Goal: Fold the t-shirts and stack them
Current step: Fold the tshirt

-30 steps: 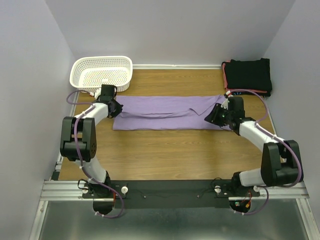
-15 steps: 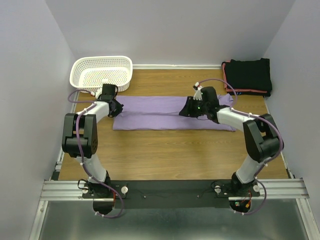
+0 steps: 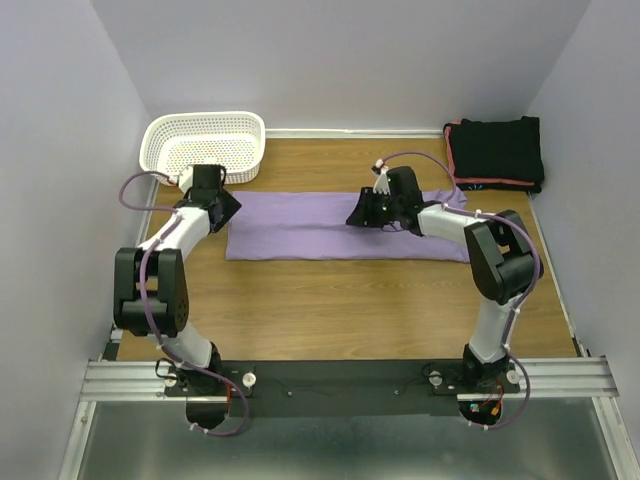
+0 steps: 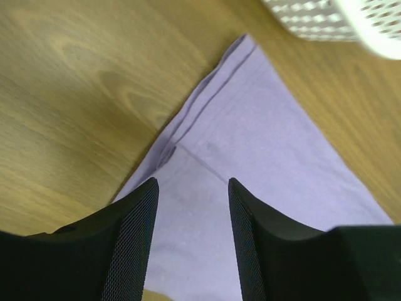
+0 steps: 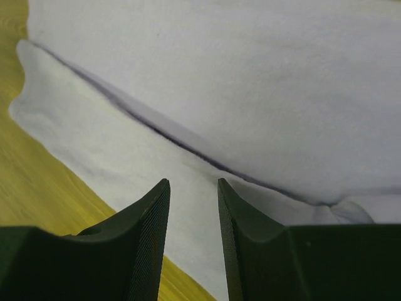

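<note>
On the pale-walled wooden table (image 3: pixel 340 300), left gripper (image 4: pixel 192 185) and right gripper (image 5: pixel 193 183) gape empty over the lavender shirt (image 3: pixel 300 230).

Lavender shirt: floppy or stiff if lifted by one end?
Likely floppy: the lavender shirt lies flat in thin layers, its fold line soft and wavy. Probably light; lifted by one end it should drape and sag. Pushed across the wooden table, it would likely bunch, not slide.

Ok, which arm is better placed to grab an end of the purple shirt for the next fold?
Probably left: the left end effector hangs open over the lavender shirt's left end, while the right end effector sits open nearer the middle.
</note>
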Tool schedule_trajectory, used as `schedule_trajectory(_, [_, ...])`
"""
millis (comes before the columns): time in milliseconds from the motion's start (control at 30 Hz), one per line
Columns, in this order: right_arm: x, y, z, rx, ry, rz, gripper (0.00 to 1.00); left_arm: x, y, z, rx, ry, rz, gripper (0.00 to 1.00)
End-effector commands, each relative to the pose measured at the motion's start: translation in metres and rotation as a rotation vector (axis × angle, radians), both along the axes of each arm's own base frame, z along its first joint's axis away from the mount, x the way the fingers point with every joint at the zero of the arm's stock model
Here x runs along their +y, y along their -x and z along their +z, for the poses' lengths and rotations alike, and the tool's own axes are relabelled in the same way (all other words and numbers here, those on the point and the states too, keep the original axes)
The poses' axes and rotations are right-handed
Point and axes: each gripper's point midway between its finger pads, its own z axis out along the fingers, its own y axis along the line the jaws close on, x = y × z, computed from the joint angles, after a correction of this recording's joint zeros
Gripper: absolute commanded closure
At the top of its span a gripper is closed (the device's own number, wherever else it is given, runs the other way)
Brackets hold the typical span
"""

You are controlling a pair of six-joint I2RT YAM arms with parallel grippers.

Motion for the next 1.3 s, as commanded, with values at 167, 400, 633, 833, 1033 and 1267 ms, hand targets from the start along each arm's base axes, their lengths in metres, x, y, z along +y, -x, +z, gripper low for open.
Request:
schedule_trajectory(167, [-0.106,-0.031,0.032,-0.094,0.149,-0.392,0.56,-0.021,0.024,0.028,-0.077,-0.136,-0.181,0.45])
schedule_trajectory(400, [-0.183,-0.052,0.029,-0.048,0.101,-0.549,0.56,-0.045,0.029,-0.034,0.044,-0.015,-0.225,0.52])
schedule_trajectory(633, [-0.227,-0.066,-0.005,0.031,0.027,-0.661,0.56,-0.031,0.056,-0.078,0.165,0.080,-0.136,0.55])
schedule_trajectory(833, [-0.254,-0.054,-0.042,0.126,-0.004,-0.750,0.56,-0.006,0.097,-0.090,0.206,0.121,-0.039,0.56])
schedule_trajectory(1033, [-0.265,-0.042,-0.049,0.160,-0.011,-0.794,0.56,0.003,0.130,-0.085,0.193,0.166,0.003,0.56])
schedule_trajectory(1267, [-0.246,-0.049,-0.001,0.062,-0.081,-0.662,0.55,0.006,0.139,-0.060,0.127,0.124,-0.026,0.46])
